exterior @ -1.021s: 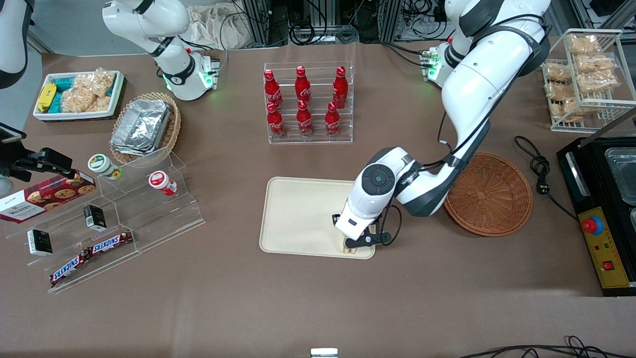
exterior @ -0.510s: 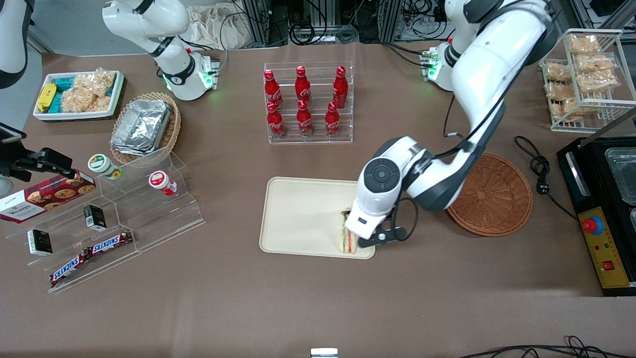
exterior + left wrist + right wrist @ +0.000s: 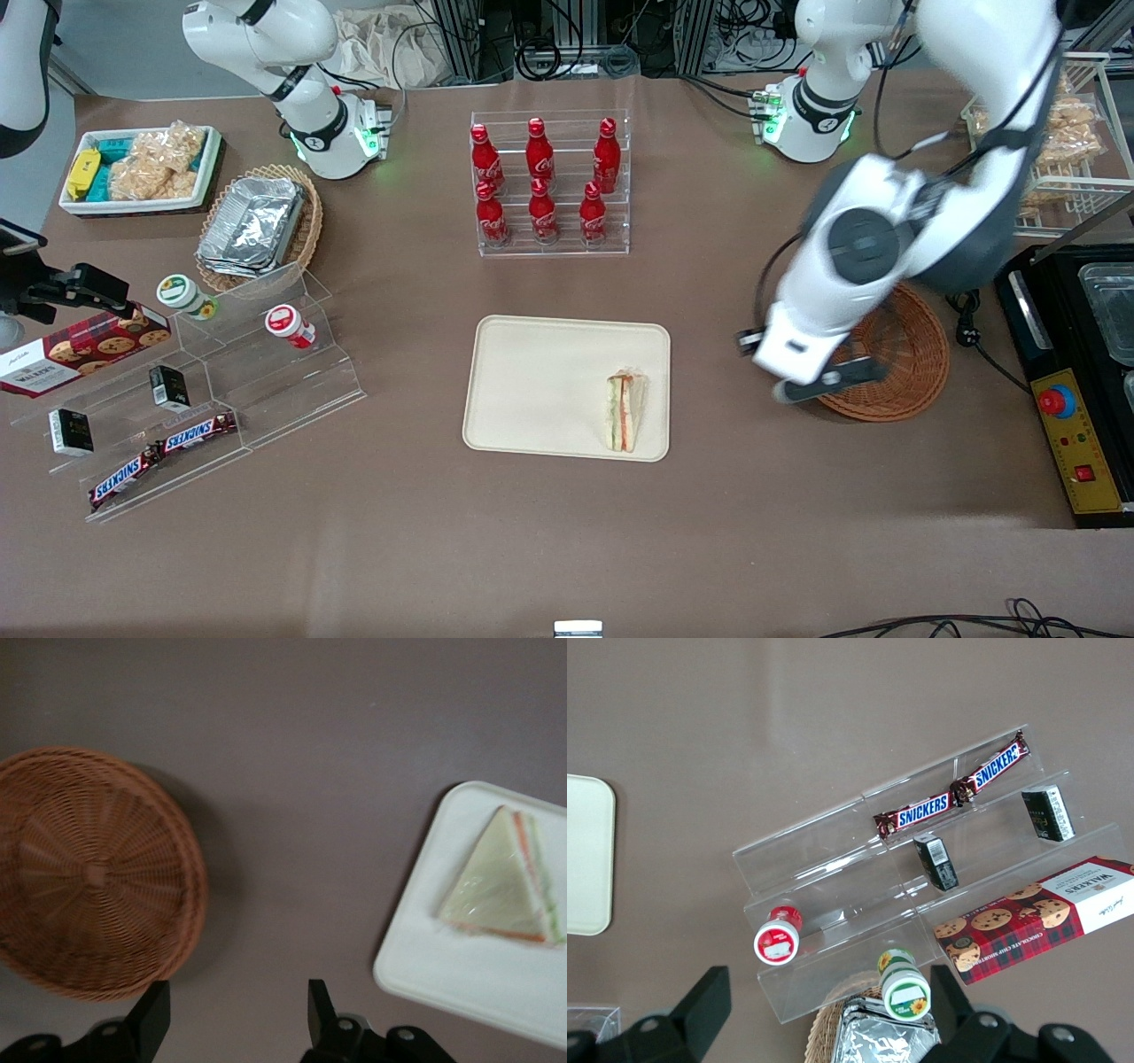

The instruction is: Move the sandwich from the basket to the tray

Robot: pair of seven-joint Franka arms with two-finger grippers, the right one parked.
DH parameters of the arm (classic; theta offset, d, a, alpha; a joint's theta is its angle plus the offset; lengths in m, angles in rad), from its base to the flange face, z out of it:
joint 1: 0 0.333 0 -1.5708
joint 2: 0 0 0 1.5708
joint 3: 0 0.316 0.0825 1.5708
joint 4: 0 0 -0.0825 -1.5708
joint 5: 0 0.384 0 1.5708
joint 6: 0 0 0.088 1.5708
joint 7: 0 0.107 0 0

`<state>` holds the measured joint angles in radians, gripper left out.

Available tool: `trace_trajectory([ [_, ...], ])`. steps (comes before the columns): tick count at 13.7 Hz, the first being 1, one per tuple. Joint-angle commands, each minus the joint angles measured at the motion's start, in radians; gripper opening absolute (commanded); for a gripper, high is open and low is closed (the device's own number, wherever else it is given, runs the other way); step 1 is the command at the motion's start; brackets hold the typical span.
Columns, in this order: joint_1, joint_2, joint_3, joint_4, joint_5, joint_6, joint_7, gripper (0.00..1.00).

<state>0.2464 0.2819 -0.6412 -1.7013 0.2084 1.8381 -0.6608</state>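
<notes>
The sandwich [image 3: 625, 412] lies flat on the cream tray [image 3: 532, 381], at the tray's corner nearest the front camera on the working arm's side. The reddish-brown basket [image 3: 899, 354] stands empty beside the tray, toward the working arm's end. My left gripper [image 3: 781, 383] hangs high above the bare table between tray and basket, at the basket's rim. It is open and empty. The left wrist view looks down on the basket [image 3: 89, 873], the tray's corner [image 3: 461, 970] and the sandwich [image 3: 500, 886], with my gripper [image 3: 236, 1019] and its spread fingertips [image 3: 155, 1014] over bare table.
A clear rack of red bottles [image 3: 549, 182] stands farther from the camera than the tray. A black machine [image 3: 1072, 381] and a cable [image 3: 961, 301] lie by the basket. A wire rack of snacks [image 3: 1045, 133] and acrylic shelves [image 3: 213, 372] flank the table ends.
My gripper let go of the sandwich on the tray, rose, and swung away toward the basket. The sandwich stays where it was put down.
</notes>
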Motion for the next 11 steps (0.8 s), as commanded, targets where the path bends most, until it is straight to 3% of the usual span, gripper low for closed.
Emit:
trace_trajectory([
  [1,0.076,-0.073,-0.009,0.017,-0.063,-0.121,0.122,0.73],
  [4,0.122,-0.073,-0.006,0.092,-0.063,-0.200,0.200,0.75],
  [8,0.183,-0.044,-0.006,0.178,-0.051,-0.207,0.426,0.98],
  [11,0.182,-0.023,-0.006,0.219,-0.047,-0.244,0.426,0.99],
])
